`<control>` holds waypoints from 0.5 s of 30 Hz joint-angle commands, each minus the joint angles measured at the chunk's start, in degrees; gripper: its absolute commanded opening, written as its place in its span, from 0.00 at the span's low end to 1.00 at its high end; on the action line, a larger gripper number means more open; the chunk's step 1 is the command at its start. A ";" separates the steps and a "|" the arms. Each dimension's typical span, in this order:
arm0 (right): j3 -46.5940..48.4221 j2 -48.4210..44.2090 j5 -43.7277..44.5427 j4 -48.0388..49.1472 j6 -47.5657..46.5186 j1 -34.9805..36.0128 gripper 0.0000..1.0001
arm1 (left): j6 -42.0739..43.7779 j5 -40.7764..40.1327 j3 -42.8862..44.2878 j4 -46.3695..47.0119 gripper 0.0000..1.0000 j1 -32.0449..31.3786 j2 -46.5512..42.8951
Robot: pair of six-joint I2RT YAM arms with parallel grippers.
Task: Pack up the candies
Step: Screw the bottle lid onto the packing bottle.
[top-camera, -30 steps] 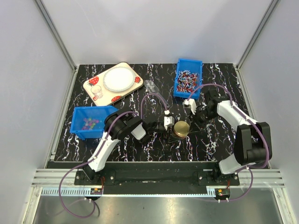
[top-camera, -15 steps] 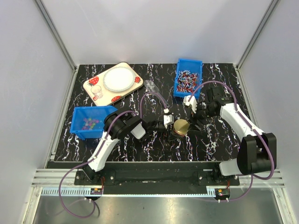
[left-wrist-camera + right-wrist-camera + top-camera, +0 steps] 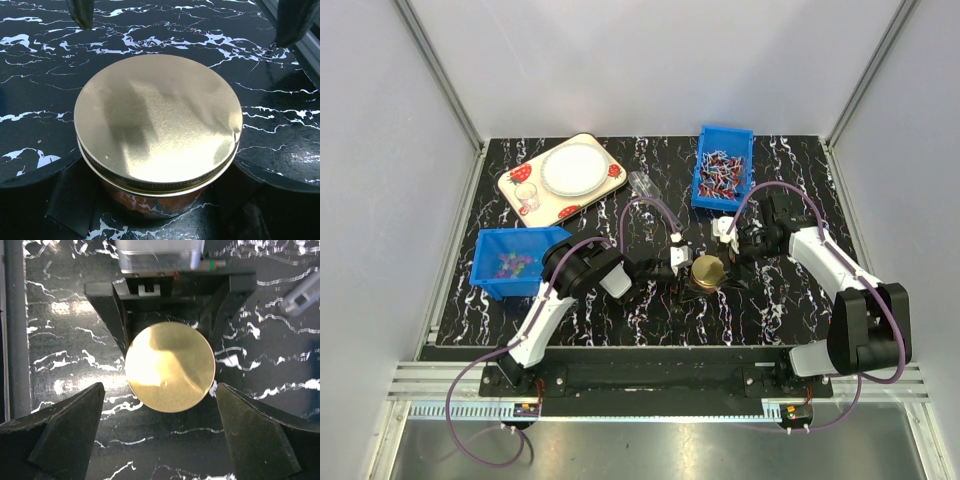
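Jar (image 3: 150, 202) with a gold lid (image 3: 157, 120) sits nearest me, and my left claw (image 3: 696, 274) is clamped on its sides. My right claw (image 3: 160, 392) hangs over the lid, fingers wide apart. The candies (image 3: 512, 264) lie in a blue bin (image 3: 488, 283) off to the left. Farther back, another blue bin (image 3: 704, 203) holds long wrapped sweets (image 3: 722, 172).

Top camera is fixed high at the near side, angled down, far enough back to take in the whole surface (image 3: 780, 310). Left wrist camera sits very near, tilted down over the gold-lidded jar (image 3: 157, 120), which fills its frame. Right wrist camera looks straight down on it from slightly higher, right pincer (image 3: 160, 387) fingers at the bottom corners. All three views share the jar.
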 commanded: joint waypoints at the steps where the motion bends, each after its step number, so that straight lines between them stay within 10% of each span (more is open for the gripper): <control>1: 0.77 0.72 -5.43 -0.15 -3.61 0.08 0.98 | -0.38 0.14 0.72 0.42 0.62 0.29 1.38; 15: 2.09 7.49 -7.20 0.98 -3.26 0.26 1.00 | -0.38 0.67 0.89 0.42 0.62 0.21 1.64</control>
